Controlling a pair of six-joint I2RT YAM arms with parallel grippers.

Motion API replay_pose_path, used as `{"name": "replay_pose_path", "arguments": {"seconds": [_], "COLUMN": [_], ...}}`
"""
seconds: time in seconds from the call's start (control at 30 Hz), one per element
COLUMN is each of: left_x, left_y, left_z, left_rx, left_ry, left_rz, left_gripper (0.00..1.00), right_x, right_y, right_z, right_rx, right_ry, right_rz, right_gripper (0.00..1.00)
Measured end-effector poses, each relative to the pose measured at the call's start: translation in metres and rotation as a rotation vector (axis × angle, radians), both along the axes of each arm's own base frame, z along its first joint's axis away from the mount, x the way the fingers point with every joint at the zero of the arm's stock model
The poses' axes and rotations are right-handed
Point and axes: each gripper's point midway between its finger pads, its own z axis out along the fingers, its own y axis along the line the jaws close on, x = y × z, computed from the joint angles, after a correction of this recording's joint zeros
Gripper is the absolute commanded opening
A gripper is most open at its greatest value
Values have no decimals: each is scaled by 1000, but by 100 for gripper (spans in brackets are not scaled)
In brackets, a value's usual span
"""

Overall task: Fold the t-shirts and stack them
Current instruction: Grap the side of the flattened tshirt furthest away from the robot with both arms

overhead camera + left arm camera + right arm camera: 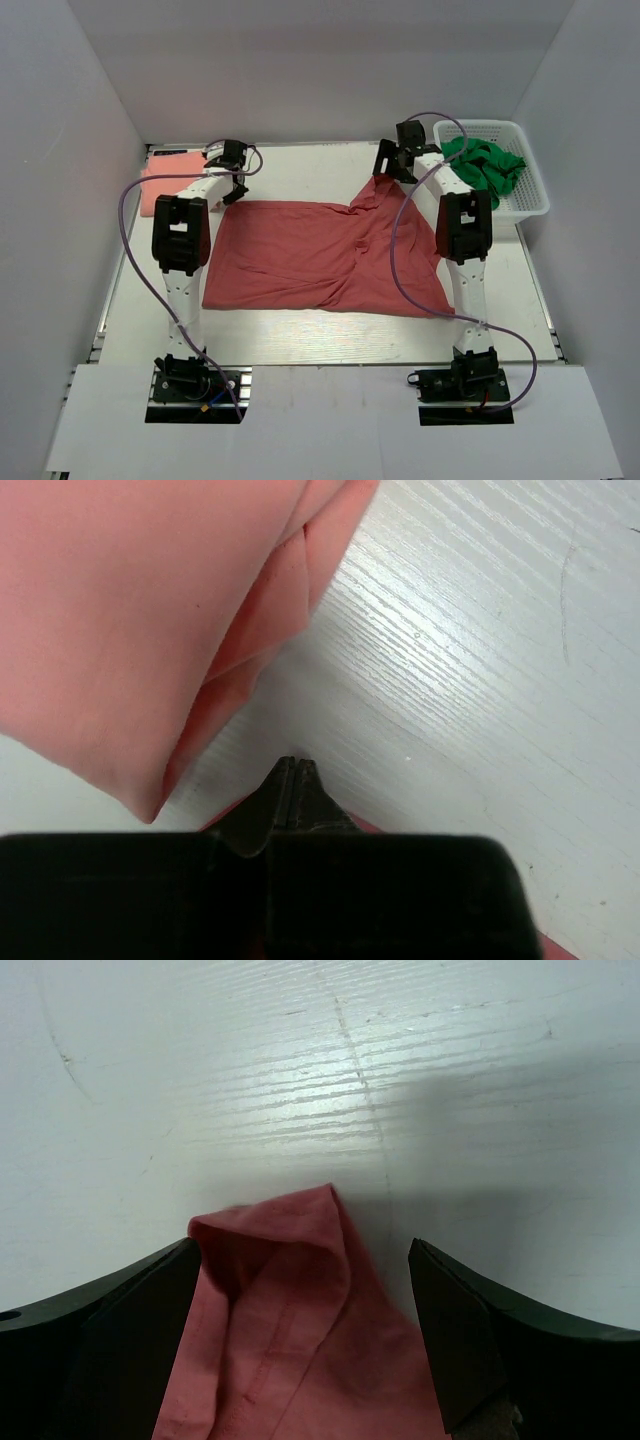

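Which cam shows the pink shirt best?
Left wrist: the pink shirt fills much of the frame, folded edges clear. Top external shows it small, far left. Right wrist shows none of it.

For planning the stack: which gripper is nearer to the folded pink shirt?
Left. The left gripper sits just beside the pink shirt; the right gripper is far across, at a corner of the red shirt.

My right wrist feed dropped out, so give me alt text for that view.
The right claw stands open, straddling a folded-over corner of the brick-red t-shirt, not yet closed on it. The corner lies on the white table.
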Motion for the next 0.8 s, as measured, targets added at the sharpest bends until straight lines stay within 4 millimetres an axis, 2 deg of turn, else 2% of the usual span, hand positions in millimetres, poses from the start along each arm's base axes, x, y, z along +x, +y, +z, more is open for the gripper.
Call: {"name": "replay_pose_path", "arguments": {"seconds": [0.17, 0.23, 0.27, 0.37, 0.4, 0.43, 0.63, 0.8], "left_x": [0, 0, 0, 0, 0, -1, -9, -31], "left_y": [0, 0, 0, 0, 0, 0, 1, 0], "left_z": [0, 0, 0, 0, 0, 0, 1, 4], "left_rx": [0, -1, -2, -3, -4, -5, -2, 2], "left_ry": [-2, -6, -10, -19, -23, -24, -32, -17], "left_rz": [1, 1, 0, 0, 0, -1, -11, -27], "left_gripper": [0, 0, 0, 0, 0, 0, 0, 0], "right_x": [5, 8, 11, 16, 19, 21, 24, 5], "right_y": [3, 6, 7, 10, 11, 11, 10, 4], "right_z": [-6, -4, -3, 1, 3, 5, 8, 12], "right_rx": [13, 23, 27, 33, 35, 35, 16, -6], "right_ry": [-12, -25, -36, -66, -78, -88, -112, -86], "right_rz": [4, 9, 12, 20, 20, 22, 36, 48], "right_gripper": [75, 60, 48, 21, 16, 0, 0, 0]}}
